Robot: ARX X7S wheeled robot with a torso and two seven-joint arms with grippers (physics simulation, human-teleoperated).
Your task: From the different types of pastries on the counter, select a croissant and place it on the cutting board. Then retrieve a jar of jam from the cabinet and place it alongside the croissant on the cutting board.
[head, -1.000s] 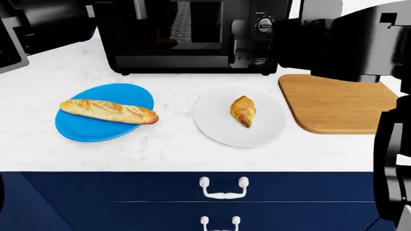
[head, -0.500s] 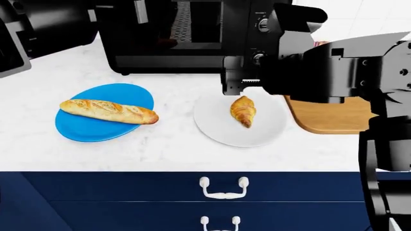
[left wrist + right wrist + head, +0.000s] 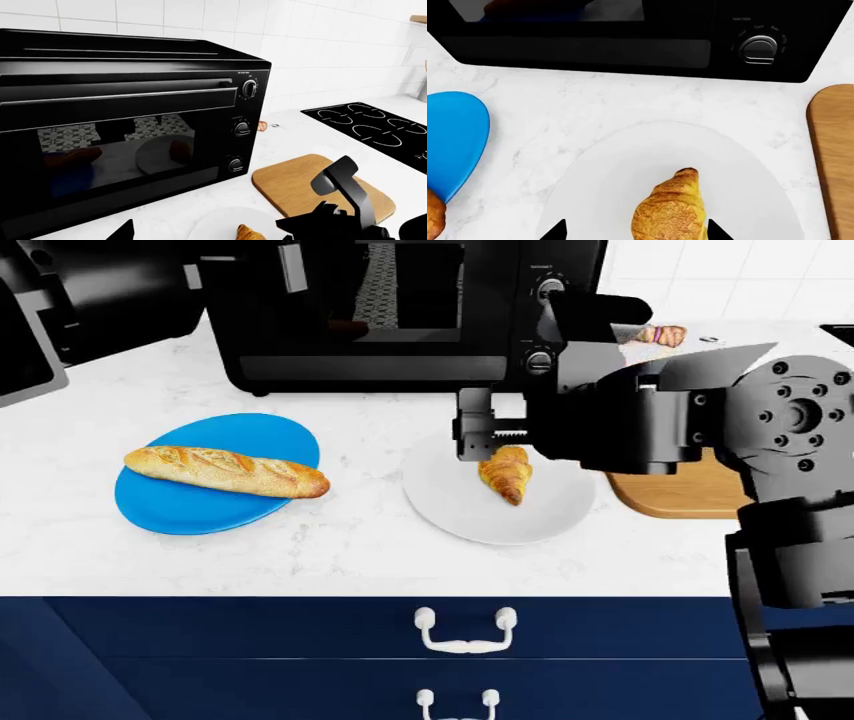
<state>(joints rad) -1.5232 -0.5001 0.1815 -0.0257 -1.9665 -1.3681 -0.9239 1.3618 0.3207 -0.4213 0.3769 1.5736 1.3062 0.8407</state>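
One arm has made the running: the right gripper [image 3: 483,436] has come down from higher up and now hangs above the croissant [image 3: 506,471] on the white plate [image 3: 447,502], fingers wide either side. The grasp looks next. The left gripper's finger spread is wide too.

Bright, even sim lighting, sharp w/ no blur; faint reflections in black oven [image 3: 120,130] glass.

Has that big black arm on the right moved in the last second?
Yes. The right end effector came down from higher up to above the croissant on its white plate.
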